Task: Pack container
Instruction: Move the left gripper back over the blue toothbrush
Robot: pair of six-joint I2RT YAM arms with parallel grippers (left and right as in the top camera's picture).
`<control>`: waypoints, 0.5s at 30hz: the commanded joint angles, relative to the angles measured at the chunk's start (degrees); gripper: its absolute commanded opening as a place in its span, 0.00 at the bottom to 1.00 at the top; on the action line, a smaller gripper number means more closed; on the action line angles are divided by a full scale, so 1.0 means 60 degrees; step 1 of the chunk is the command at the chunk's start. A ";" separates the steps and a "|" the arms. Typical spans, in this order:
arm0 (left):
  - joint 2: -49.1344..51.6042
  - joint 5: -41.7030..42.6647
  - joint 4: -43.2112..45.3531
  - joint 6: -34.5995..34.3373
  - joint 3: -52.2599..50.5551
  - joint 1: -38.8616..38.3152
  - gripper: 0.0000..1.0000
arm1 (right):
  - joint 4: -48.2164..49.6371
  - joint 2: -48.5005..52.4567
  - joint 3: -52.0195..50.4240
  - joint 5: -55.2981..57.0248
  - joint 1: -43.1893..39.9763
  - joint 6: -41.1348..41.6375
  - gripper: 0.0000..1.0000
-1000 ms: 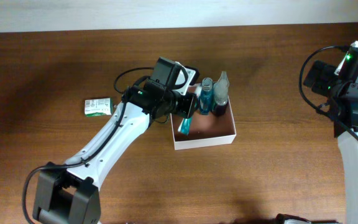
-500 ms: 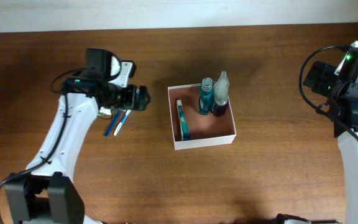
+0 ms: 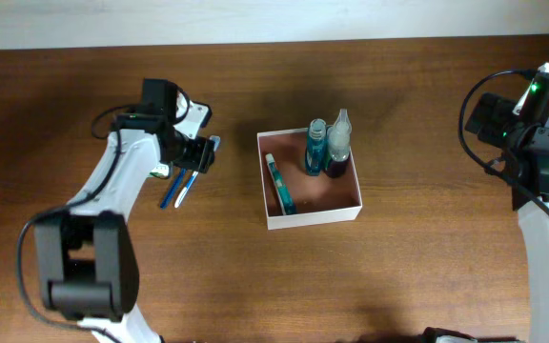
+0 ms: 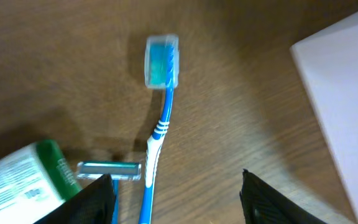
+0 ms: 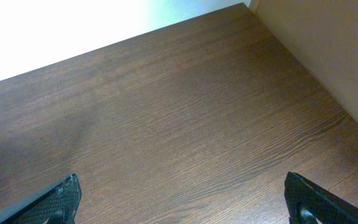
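Centre of overhead frame: container [image 3: 313, 218], two bottles [image 3: 317, 148] upright at its top edge, blue tube [image 3: 280, 186] by its left wall. Upper left: left gripper [image 3: 199, 153] partly open, gripping nothing, above blue toothbrush [image 4: 161, 118]. Right gripper [image 5: 182, 208] spread wide, empty.

The left claw [image 3: 207, 155] has swung from the container [image 3: 313, 218], leaving a toothpaste tube [image 3: 279, 184] inside, to above the toothbrush [image 4: 157, 121]
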 commanded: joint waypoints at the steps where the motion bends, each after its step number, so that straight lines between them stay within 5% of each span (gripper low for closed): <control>1: 0.0532 -0.0084 0.0157 0.0157 0.0055 -0.0040 0.64 | 0.0029 -0.0091 0.0142 -0.0007 -0.0062 0.0022 0.99; 15: 0.1322 -0.0153 0.0565 0.0510 0.0055 -0.0291 0.63 | 0.0029 -0.0091 0.0142 -0.0007 -0.0062 0.0022 0.99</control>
